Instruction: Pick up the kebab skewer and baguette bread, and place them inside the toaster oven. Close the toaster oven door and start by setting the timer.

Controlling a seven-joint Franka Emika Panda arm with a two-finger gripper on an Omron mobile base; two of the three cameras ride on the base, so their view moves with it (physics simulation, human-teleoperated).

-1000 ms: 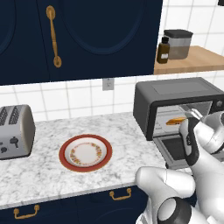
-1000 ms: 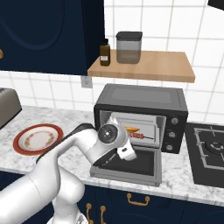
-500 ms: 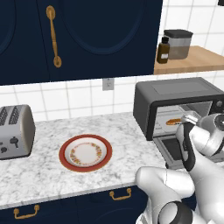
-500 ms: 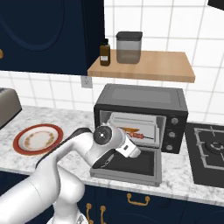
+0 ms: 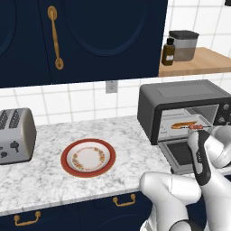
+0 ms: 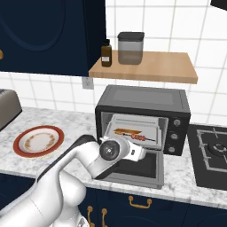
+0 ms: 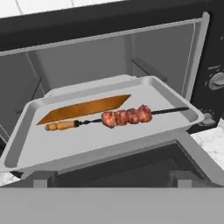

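2 things lie on the grey tray [image 7: 144,131] inside the toaster oven [image 6: 144,117]: the kebab skewer [image 7: 118,118] and the baguette bread [image 7: 83,108]. The tool [image 6: 141,153] hangs at the end of the white arm just in front of the oven mouth, above the lowered toaster oven door [image 6: 137,170]; its jaws stand wide apart, released, holding and touching nothing that can be seen.

From the hand view the skewer lies lengthwise across the middle of the tray, with a pale wooden grip at its left end, a thin dark rod, and a cluster of reddish-brown meat chunks near the centre. Just behind it, nearly parallel, the bread shows as a long, flat, golden orange-brown strip. Whether the 2 touch cannot be told. The tray juts out a little past the oven's front edge, and the door lies flat, open, below it.

On the desk [image 5: 122,140] to the oven's left sit 1 red-rimmed plate [image 5: 88,158] and, farther left, a silver toaster [image 5: 16,135]. Knobs [image 6: 176,130] run down the oven's right side.
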